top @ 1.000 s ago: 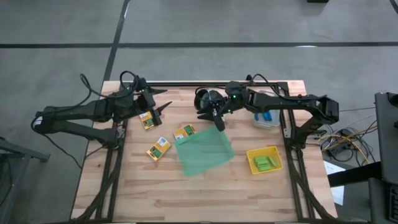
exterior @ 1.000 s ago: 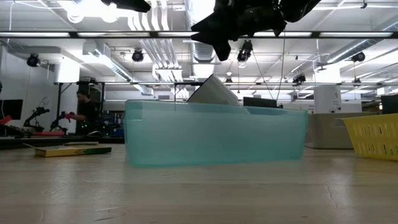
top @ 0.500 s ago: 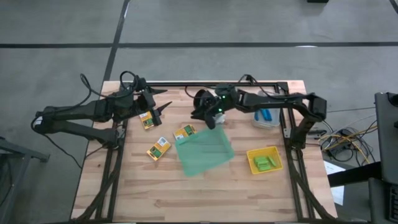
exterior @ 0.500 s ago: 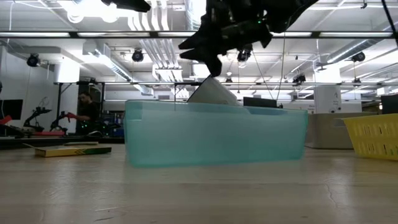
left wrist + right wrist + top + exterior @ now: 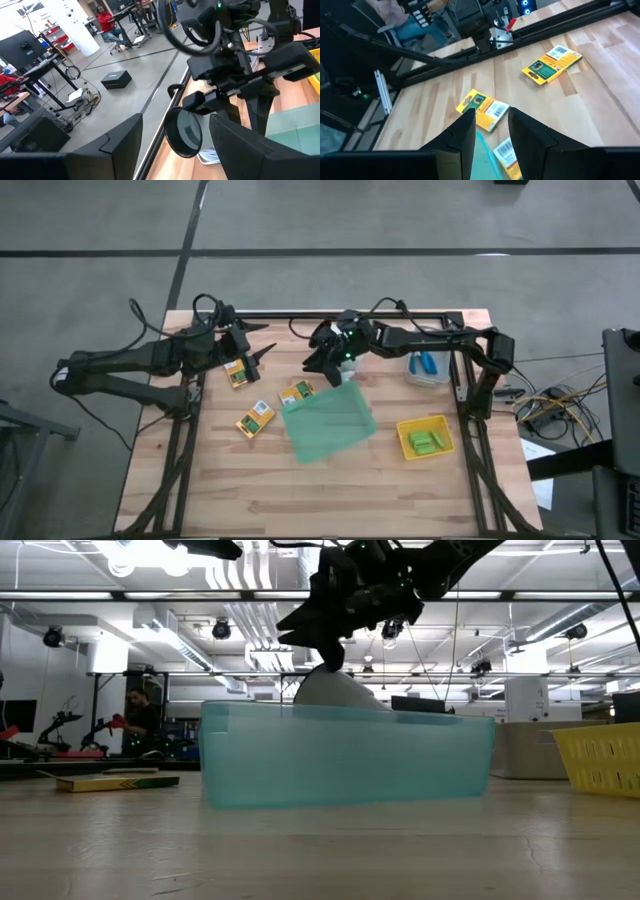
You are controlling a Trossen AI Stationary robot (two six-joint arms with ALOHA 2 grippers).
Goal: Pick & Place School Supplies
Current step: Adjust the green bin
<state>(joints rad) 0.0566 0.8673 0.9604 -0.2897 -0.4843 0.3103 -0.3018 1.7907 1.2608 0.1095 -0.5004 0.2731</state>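
Three yellow-and-green packets lie flat on the wooden table: one [image 5: 296, 392] beside the far left corner of the translucent green tray [image 5: 328, 423], one [image 5: 255, 419] nearer, and one [image 5: 237, 372] under my left arm. My right gripper [image 5: 328, 375] hovers open above the table, just beyond the packet [image 5: 482, 109] by the tray, which shows through the gap between its fingers [image 5: 465, 135]. In the low view the right gripper [image 5: 325, 650] hangs above the tray [image 5: 345, 755]. My left gripper [image 5: 262, 345] waits open in the air at the far left, with nothing between its fingers [image 5: 120, 145].
A shallow yellow tray [image 5: 410, 428] with light-green blocks [image 5: 427, 442] stands at the near right. A clear tub [image 5: 425, 370] with blue-handled items sits at the far right. A dark frame rail [image 5: 330, 315] runs along the far edge. Bare wood lies near the front edge.
My right gripper has moved toward the table's left edge and down, from over the tray's far corner to a spot well above the table, just beyond the packet beside the tray, rolling slightly. Its finger gap looks the same. Packets and trays have stayed put.
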